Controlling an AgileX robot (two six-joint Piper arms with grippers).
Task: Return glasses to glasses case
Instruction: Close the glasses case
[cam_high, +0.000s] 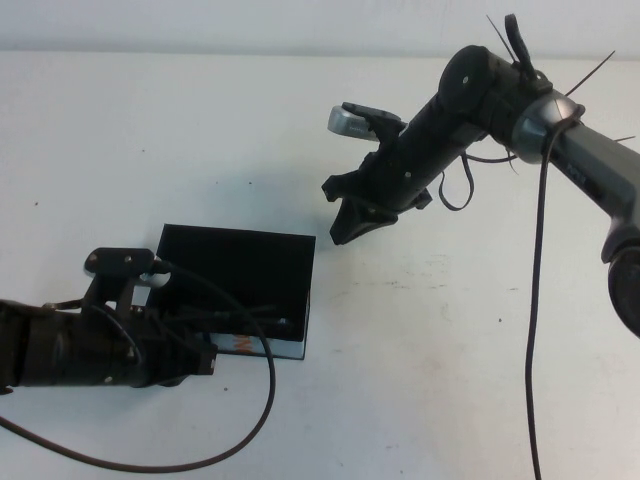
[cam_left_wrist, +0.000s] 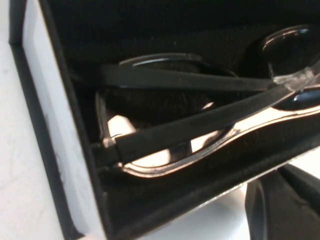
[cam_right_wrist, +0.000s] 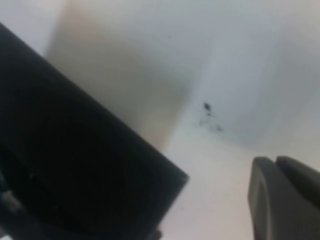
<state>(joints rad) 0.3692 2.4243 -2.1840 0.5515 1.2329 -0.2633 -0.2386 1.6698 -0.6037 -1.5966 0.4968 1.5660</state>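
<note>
Left arm is still, right arm is moving near your glasses case (cam_high: 240, 270): the glasses (cam_left_wrist: 190, 130) are lying folded inside it (lid still open). Right gripper (cam_high: 345, 230) is hovering shut, empty; left gripper (cam_high: 205, 350) is shut too.

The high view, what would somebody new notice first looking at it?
Probably the glasses case, a black block on the white table, with the left gripper at its near edge. The left wrist view shows the glasses already lying folded inside it. Next comes the right gripper, shut and empty, raised off the table just beyond the case's far right corner.
</note>
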